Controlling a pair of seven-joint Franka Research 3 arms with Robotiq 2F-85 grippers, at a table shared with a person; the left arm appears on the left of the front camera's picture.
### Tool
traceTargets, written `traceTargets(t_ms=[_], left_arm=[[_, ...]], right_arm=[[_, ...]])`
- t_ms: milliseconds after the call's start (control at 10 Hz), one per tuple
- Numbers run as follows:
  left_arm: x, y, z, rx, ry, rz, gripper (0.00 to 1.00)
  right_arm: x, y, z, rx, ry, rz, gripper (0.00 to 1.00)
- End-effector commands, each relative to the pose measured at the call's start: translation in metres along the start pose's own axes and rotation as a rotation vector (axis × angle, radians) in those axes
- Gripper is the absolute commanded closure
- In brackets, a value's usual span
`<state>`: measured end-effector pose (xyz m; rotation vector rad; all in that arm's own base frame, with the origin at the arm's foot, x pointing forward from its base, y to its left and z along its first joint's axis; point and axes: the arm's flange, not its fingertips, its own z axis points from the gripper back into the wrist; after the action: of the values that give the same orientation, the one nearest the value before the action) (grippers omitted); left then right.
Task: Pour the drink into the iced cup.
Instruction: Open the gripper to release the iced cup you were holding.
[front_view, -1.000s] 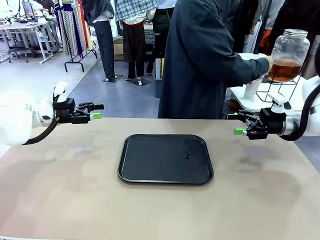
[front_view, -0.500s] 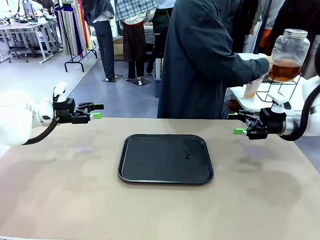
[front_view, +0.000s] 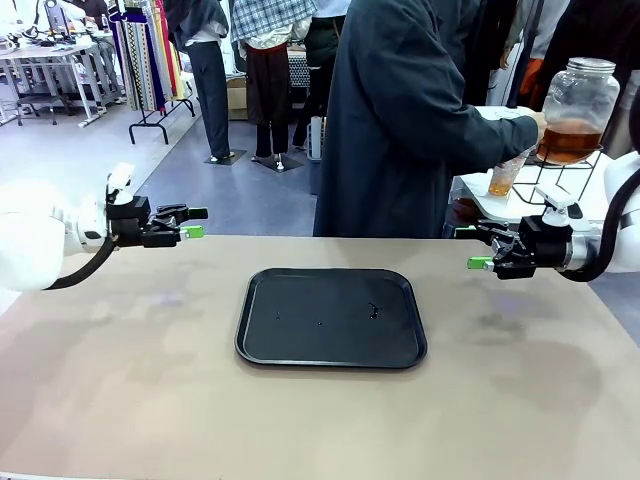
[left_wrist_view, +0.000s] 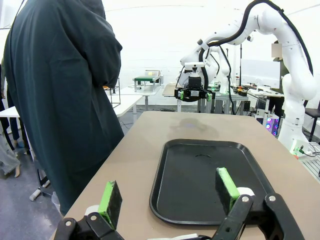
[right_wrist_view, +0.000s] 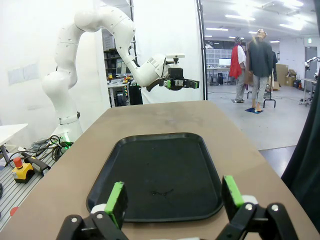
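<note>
Amber drink (front_view: 503, 183) risen in clear plastic cup (front_view: 506, 174); glossy black tray (front_view: 331, 316) bare; both jaws spread, empty.

Tray (front_view: 331, 318) glossy black plastic; table (front_view: 120, 380) matt tan; jar (front_view: 580, 98) clear glass, metal lid.

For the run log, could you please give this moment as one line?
left gripper: open, idle | right gripper: open, idle | black rectangular plastic tray: unloaded | person: filling clear plastic cup at glass dispenser jar
</note>
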<state>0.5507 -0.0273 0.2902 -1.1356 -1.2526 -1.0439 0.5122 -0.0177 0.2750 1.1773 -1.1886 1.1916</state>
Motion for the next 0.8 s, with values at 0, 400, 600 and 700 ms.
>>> traceTargets(t_ms=[0,400,600,700], left_arm=[[0.0044,-0.0019,-0.0002,-0.002,-0.005,0.001,0.00],[0.0044,-0.0019,-0.0002,-0.002,-0.005,0.001,0.00],[0.0044,-0.0019,-0.0002,-0.002,-0.005,0.001,0.00],[0.0044,-0.0019,-0.0002,-0.002,-0.005,0.001,0.00]], right_arm=[[0.0038,-0.0003,-0.0021,0.004,0.001,0.008,0.00],[0.0038,-0.0003,-0.0021,0.004,0.001,0.008,0.00],[0.0038,-0.0003,-0.0021,0.004,0.001,0.008,0.00],[0.0038,-0.0003,-0.0021,0.004,0.001,0.008,0.00]])
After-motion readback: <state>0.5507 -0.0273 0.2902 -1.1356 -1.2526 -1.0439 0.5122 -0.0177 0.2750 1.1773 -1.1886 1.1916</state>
